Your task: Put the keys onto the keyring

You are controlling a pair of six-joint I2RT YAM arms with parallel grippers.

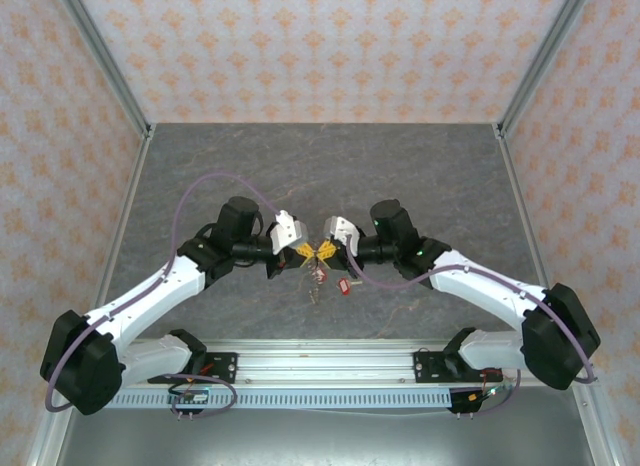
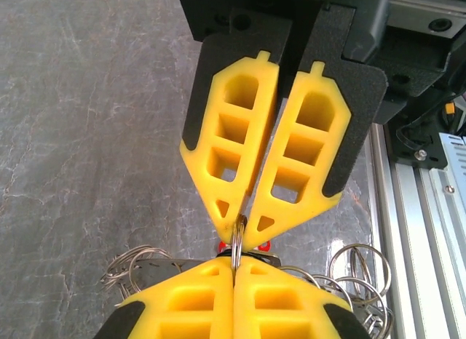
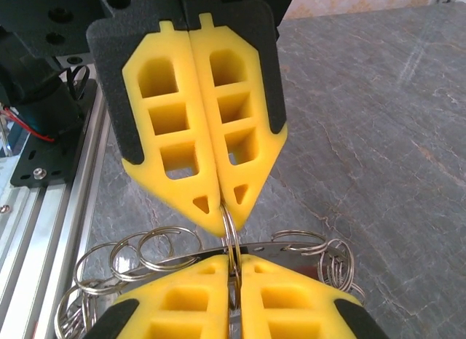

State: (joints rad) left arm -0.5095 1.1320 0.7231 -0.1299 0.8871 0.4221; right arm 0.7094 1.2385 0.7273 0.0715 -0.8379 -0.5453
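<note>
- Top external: over the grey stone-patterned surface [image 1: 300, 166], the left gripper [image 1: 305, 250] and right gripper [image 1: 329, 249] meet tip to tip. The small metal keys with red tags [image 1: 344, 284] sit just nearside.
- Left wrist: both grippers are clamped on the thin grey metal keyring [image 2: 237, 237], seen edge-on. Hold the wrists aligned.
- Right wrist: small loose wire rings [image 3: 156, 244] crowd the tips. Loosen one grip at a time, or the keyring likely drops.
</note>
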